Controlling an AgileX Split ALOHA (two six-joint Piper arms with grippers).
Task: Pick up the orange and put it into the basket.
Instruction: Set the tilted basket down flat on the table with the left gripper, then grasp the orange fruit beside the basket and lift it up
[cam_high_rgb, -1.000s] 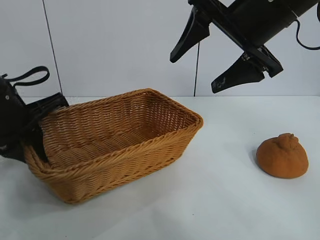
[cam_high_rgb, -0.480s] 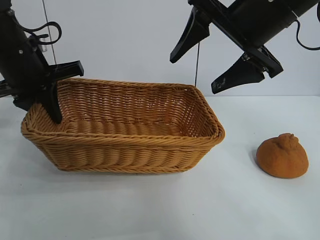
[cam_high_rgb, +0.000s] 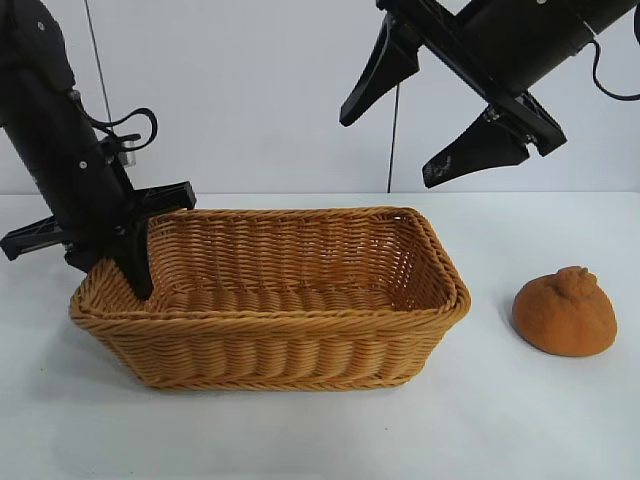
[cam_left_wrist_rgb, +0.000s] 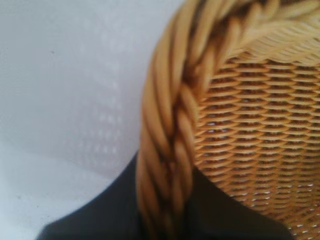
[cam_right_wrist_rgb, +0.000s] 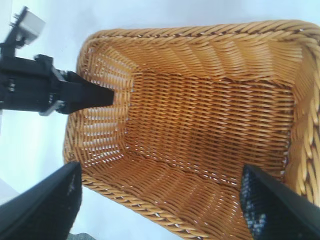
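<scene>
The orange sits on the white table at the right, a dull brownish dome with a knob on top, untouched. The wicker basket stands at centre-left with nothing in it. My left gripper is shut on the braided rim at the basket's left end. The left wrist view has that rim running between the dark fingers. My right gripper hangs open high above the basket's right end, well clear of the orange. From the right wrist, its gripper looks down into the basket.
The right wrist view also catches the left gripper at the basket's far end. White table surface lies bare between basket and orange and along the front. A pale wall stands behind.
The left arm has risen and moved right, dragging and turning the basket with it, so its long side now faces the camera. The right arm and the orange have not moved.
</scene>
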